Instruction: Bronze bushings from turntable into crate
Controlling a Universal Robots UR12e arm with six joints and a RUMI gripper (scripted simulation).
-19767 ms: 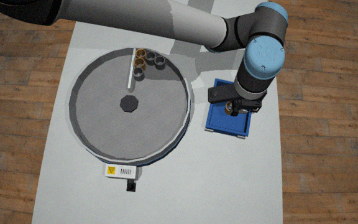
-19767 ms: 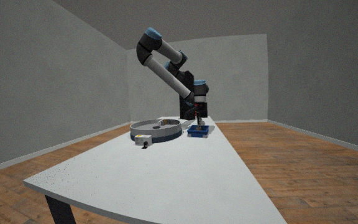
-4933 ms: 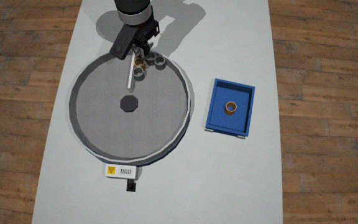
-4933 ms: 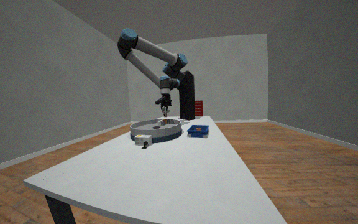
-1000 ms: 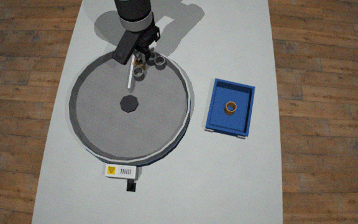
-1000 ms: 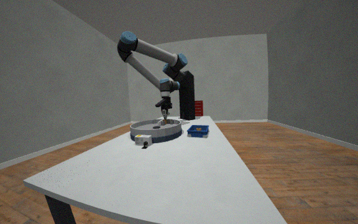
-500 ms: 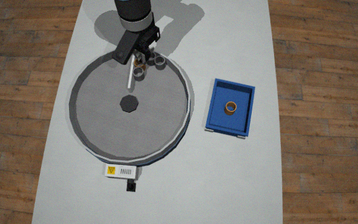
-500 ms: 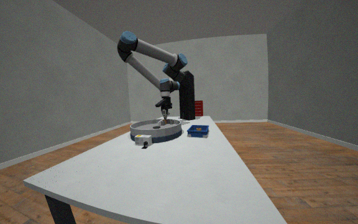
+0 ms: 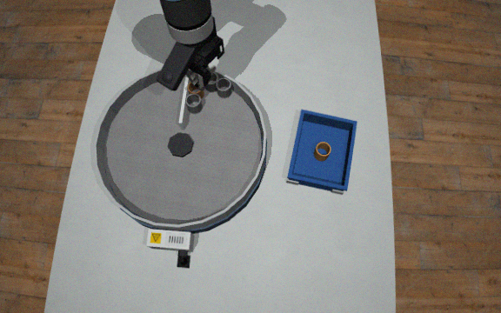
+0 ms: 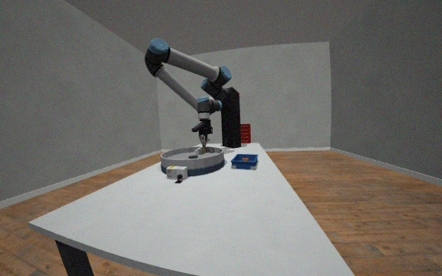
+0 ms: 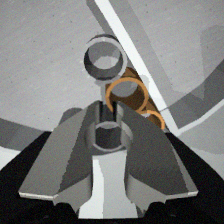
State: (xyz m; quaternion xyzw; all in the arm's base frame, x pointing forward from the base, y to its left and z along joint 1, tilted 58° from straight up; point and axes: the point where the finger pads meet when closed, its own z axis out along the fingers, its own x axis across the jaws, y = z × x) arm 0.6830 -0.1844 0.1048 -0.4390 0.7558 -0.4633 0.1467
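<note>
My gripper [image 9: 197, 83] [image 10: 204, 147] [image 11: 107, 102] is shut with nothing held, low over the back of the turntable [image 9: 146, 174] [image 10: 190, 165]. A bronze bushing [image 9: 195, 88] [image 11: 136, 99] stands beside its fingertips. A second bronze bushing [image 11: 158, 118] is partly hidden behind the right jaw in the wrist view. A steel bushing [image 9: 194, 107] [image 11: 90, 65] stands against the first bronze one. Another steel bushing [image 11: 109, 146] shows below the jaws. A steel bushing [image 9: 223, 93] stands near the turntable's wall. One bronze bushing [image 9: 321, 157] stands in the blue crate [image 9: 296, 148] [image 10: 245, 165].
A white bar [image 9: 183, 110] [image 11: 136, 60] crosses the turntable beside the bushings. A raised wall rings the turntable, and a dark hub [image 9: 181, 144] is at its centre. A white control box [image 9: 178, 245] is at its front. The crate stands to the right.
</note>
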